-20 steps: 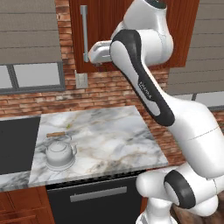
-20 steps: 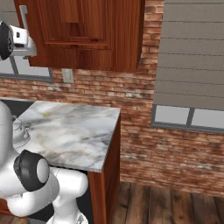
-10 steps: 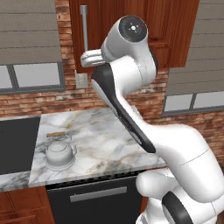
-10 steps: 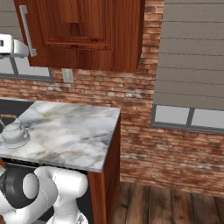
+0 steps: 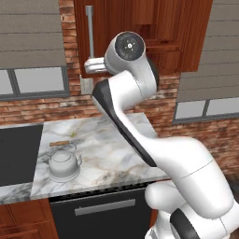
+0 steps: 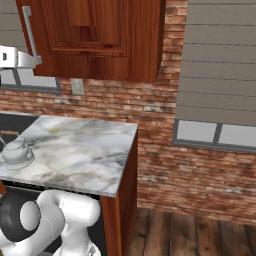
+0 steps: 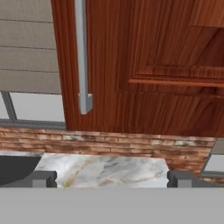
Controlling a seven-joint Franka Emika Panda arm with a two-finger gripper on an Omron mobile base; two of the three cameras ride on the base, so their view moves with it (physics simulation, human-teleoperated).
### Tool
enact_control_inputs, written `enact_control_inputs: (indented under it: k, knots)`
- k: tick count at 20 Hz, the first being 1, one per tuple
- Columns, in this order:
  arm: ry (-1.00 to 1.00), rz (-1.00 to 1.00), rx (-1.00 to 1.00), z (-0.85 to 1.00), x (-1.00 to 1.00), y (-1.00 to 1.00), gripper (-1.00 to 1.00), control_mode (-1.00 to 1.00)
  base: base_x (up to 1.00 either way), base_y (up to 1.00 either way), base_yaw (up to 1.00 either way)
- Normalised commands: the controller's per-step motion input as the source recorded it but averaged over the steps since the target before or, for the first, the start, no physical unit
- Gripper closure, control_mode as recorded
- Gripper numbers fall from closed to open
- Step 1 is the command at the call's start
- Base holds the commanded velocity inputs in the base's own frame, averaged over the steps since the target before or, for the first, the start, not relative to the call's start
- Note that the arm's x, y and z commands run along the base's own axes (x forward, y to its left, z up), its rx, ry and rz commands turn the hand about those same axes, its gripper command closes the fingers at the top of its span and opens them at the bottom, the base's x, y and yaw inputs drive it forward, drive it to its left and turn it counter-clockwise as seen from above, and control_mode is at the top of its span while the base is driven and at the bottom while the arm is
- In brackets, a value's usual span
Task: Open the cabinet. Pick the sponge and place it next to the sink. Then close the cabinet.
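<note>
While the reddish-brown wooden wall cabinet [image 7: 144,65] stays shut, its long vertical silver bar handle [image 7: 81,57] hangs near the door's left edge. Raised below that handle, the two-finger gripper [image 7: 111,178] has its jaws spread wide, holding nothing. On the white-grey marble counter [image 5: 107,154] sits a silver kettle [image 5: 63,163].
</note>
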Motion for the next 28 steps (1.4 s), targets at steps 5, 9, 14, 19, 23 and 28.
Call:
enact_control_inputs:
  k: [5, 9, 14, 19, 23, 28]
  knots:
    - [0.04, 0.00, 0.00, 0.24, 0.12, 0.00, -1.00, -1.00, 0.00, 0.00, 0.00]
    - [0.16, 0.00, 0.00, 0.16, 0.11, 0.00, -1.00, -1.00, 0.00, 0.00, 0.00]
    - [0.16, 0.01, 0.00, 0.00, 0.15, 0.00, -1.00, -1.00, 0.00, 0.00, 0.00]
    - [0.14, 0.02, 0.00, 0.00, 0.23, 0.01, -1.00, -1.00, 0.00, 0.00, 0.00]
    - [0.04, 0.02, 0.00, -0.02, 0.24, 0.19, -1.00, -1.00, 0.00, 0.00, 0.00]
    - [0.00, 0.00, 0.00, -0.04, 0.19, 0.29, -1.00, -1.00, 0.00, 0.00, 0.00]
